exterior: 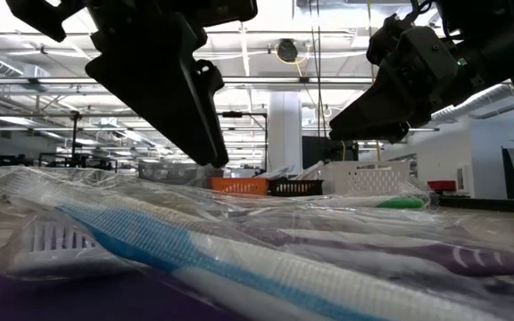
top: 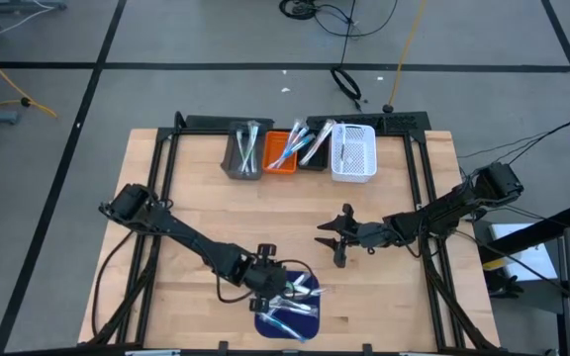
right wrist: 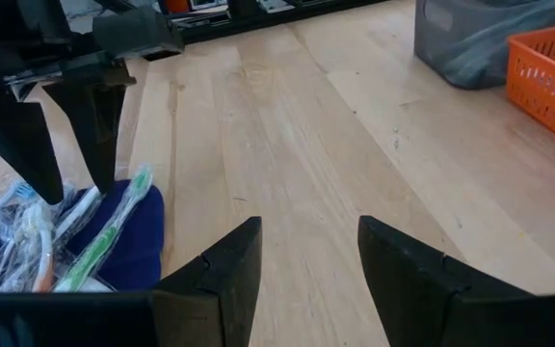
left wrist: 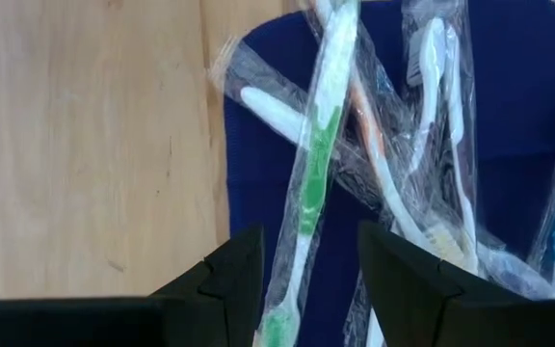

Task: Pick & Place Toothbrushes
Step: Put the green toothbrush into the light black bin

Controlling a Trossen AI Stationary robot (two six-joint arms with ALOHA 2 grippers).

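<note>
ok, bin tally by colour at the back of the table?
grey bin: 1
orange bin: 1
black bin: 1
white bin: 1
Total: 4 bins

Toothbrushes (top: 290, 305) on the mat (top: 306, 326) partly covered from above by the left gripper (top: 277, 290), too small there to count. Green toothbrush (left wrist: 306, 207) cut off at the frame edge between the fingers (left wrist: 229, 280) (head out of sight). Bins' (top: 305, 148) contents too small to sort. Nearest wrappers blurred at table level.
</note>
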